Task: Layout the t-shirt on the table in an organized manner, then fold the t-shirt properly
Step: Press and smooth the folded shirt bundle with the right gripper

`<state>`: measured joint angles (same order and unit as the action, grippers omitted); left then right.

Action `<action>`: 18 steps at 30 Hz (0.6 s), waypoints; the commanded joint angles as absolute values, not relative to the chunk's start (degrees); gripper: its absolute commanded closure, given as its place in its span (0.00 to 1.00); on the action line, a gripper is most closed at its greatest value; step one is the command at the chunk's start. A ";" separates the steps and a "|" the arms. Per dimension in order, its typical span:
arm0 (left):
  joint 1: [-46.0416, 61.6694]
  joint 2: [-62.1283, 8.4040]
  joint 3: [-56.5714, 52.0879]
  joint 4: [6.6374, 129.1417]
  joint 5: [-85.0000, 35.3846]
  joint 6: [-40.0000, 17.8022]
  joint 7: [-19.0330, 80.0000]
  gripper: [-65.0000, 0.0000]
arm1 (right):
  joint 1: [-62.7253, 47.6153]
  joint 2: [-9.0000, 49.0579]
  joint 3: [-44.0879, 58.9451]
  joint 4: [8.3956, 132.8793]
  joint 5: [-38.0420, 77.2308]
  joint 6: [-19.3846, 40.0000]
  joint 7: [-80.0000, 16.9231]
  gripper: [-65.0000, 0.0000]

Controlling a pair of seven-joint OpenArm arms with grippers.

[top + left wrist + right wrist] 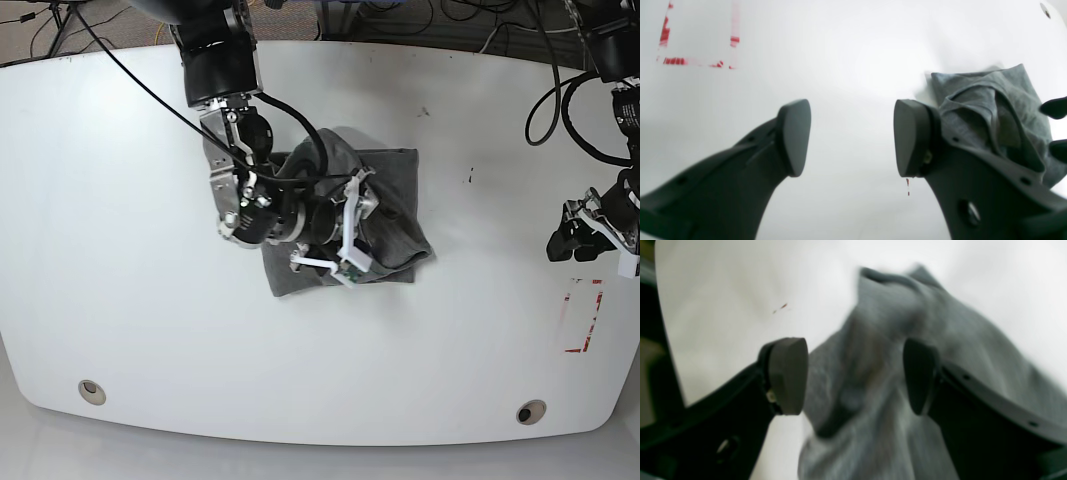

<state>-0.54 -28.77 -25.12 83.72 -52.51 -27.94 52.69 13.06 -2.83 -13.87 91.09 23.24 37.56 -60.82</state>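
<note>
The grey t-shirt point(395, 195) lies bunched and partly folded over itself in the middle of the white table point(120, 250). My right gripper point(358, 228) hovers over it, open. In the right wrist view its fingers point(788, 375) stand wide apart over the rumpled t-shirt point(873, 380), with the cloth showing between them, and the picture is blurred. My left gripper point(565, 240) is far off at the table's right side, open and empty. In the left wrist view, the left gripper point(851, 138) has bare table point(853, 50) between its pads, and the t-shirt point(990, 110) lies beyond its right finger.
A red-and-white tape mark point(583, 315) sits near the left gripper, seen also as the tape mark point(696, 50) in the left wrist view. Two round holes point(91, 391) point(530, 412) lie near the front edge. Cables hang over the table's back edge.
</note>
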 commanded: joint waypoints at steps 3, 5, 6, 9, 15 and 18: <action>-0.40 -29.93 -25.54 84.88 -53.58 -28.18 51.38 0.43 | 17.54 -3.38 -18.77 88.57 18.86 37.93 -54.29 0.35; -0.04 -29.93 -25.54 84.88 -53.58 -28.18 51.38 0.43 | 18.15 -3.56 -19.74 87.16 17.36 37.85 -52.44 0.35; 0.57 -29.85 -25.54 84.88 -53.58 -28.18 51.38 0.43 | 18.86 -3.56 -20.62 86.11 16.31 37.67 -50.86 0.35; 1.27 -29.85 -25.54 84.88 -53.58 -28.18 51.38 0.43 | 20.26 -3.65 -22.11 83.21 14.37 37.49 -47.25 0.35; 2.42 -29.85 -25.54 84.88 -53.58 -28.18 51.38 0.43 | 22.46 -3.82 -24.75 76.00 10.42 37.41 -38.37 0.36; 2.86 -29.85 -25.54 84.88 -53.58 -28.18 51.38 0.43 | 22.73 -5.05 -24.84 72.13 8.22 37.32 -34.07 0.36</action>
<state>3.31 -28.75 -25.08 83.81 -52.49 -27.92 52.66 21.06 -3.75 -25.02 74.30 9.32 37.50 -38.00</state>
